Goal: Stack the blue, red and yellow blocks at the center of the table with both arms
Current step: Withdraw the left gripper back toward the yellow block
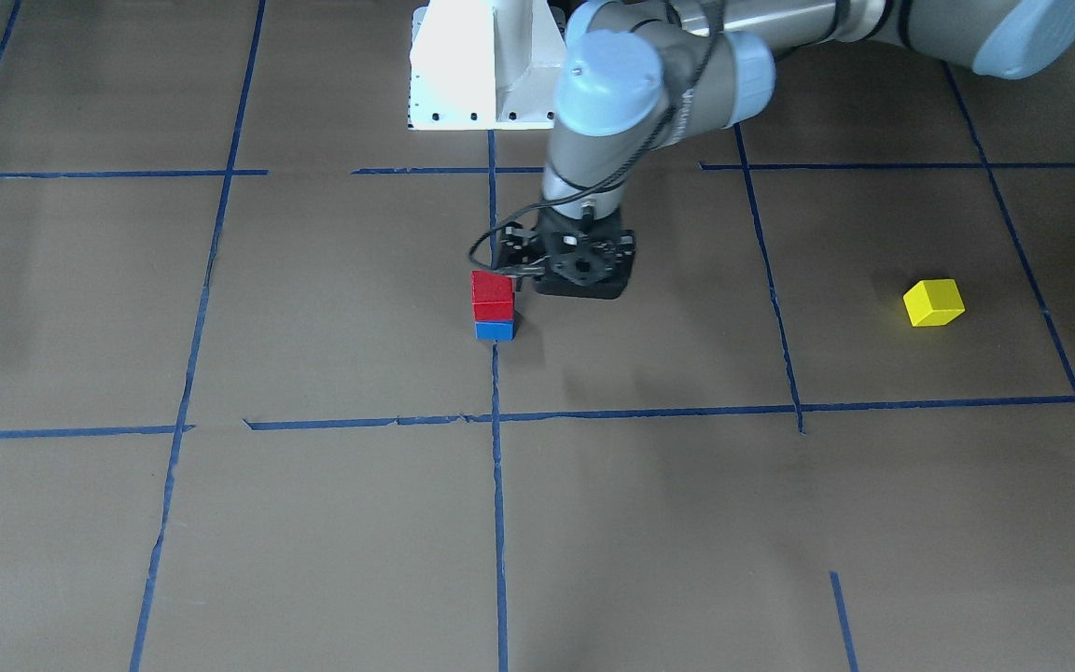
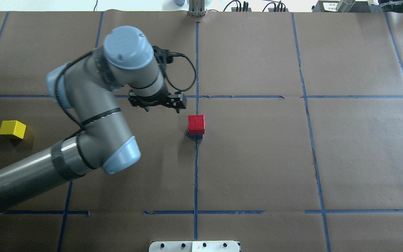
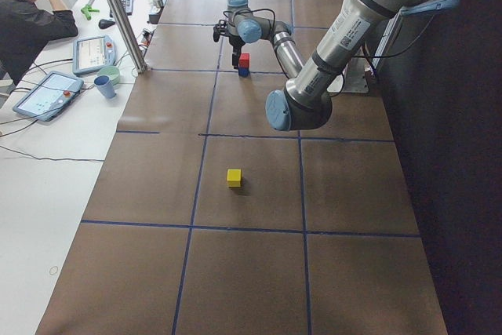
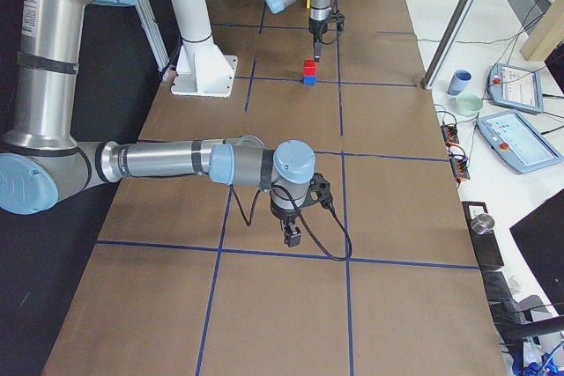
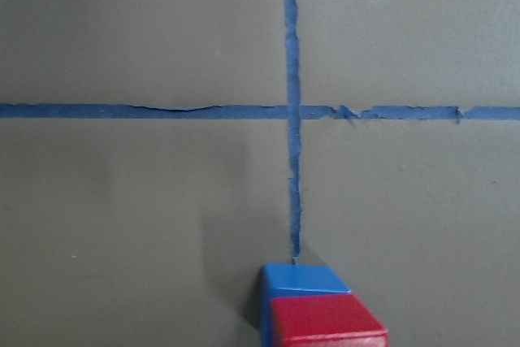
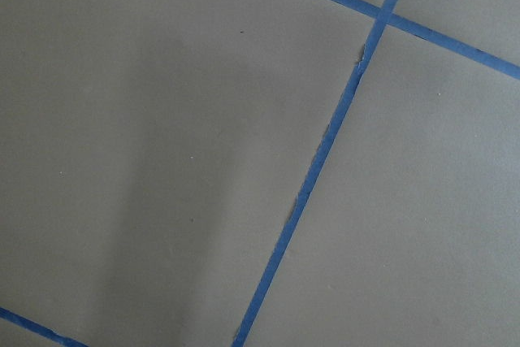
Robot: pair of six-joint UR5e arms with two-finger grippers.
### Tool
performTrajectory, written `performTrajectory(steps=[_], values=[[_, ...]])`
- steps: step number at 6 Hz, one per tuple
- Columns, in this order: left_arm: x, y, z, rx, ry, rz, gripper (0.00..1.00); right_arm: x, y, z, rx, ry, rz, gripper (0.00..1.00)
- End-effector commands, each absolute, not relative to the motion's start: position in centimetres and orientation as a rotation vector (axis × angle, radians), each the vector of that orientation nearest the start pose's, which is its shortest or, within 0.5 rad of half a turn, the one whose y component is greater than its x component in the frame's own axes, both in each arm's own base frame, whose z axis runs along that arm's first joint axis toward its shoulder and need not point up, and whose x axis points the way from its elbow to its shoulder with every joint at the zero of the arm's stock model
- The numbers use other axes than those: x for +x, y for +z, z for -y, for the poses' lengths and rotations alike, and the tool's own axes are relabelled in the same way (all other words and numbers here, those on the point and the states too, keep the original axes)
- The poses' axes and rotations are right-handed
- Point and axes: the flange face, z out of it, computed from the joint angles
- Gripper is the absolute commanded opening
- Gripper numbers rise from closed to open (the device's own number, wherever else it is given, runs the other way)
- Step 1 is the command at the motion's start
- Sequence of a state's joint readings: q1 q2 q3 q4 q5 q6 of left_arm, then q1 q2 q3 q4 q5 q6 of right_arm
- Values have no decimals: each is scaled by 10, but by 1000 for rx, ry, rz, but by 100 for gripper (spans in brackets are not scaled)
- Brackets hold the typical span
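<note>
A red block (image 1: 493,297) sits on a blue block (image 1: 495,329) at the table's centre, on a blue tape line. The stack also shows in the overhead view (image 2: 196,124) and low in the left wrist view (image 5: 325,323). My left gripper (image 1: 582,280) hangs just beside the stack on my left, apart from it, holding nothing; its fingers are open. A yellow block (image 2: 12,129) lies alone far to my left. My right gripper (image 4: 291,237) shows only in the exterior right view, low over bare table; I cannot tell its state.
The white robot base (image 1: 486,65) stands at the table's robot-side edge. A side table with tablets (image 3: 47,92) and cups runs along the far side, and an operator (image 3: 31,13) sits there. Blue tape lines grid the brown table.
</note>
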State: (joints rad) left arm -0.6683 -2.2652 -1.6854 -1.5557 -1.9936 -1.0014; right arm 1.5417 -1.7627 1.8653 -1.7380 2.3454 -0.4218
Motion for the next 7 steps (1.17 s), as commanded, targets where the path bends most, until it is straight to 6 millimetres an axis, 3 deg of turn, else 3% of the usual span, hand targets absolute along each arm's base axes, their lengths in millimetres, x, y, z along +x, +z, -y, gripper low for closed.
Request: performTrajectory(steps=[1,2,3,4,5,6,7], values=[[373,301,504,196,201,-784,100,52,617,406,92,-402,777,100],[305,375,506,137,142,-732,100,52,618,406,90,-402,777,100],[227,471,494,110,168,-734,100,52,618,406,91,-404,776,100],[186,519,482,107,145,-723,100,52,617,406,93,-403,777,100],[159,555,461,72,109,-699,100,52,618,406,91,-404,776,100],[154,574,450,55,68,-698,100,53,617,406,93,-403,775,100],[156,582,452,70,-23,-734,100,52,618,405,91,-404,777,100]])
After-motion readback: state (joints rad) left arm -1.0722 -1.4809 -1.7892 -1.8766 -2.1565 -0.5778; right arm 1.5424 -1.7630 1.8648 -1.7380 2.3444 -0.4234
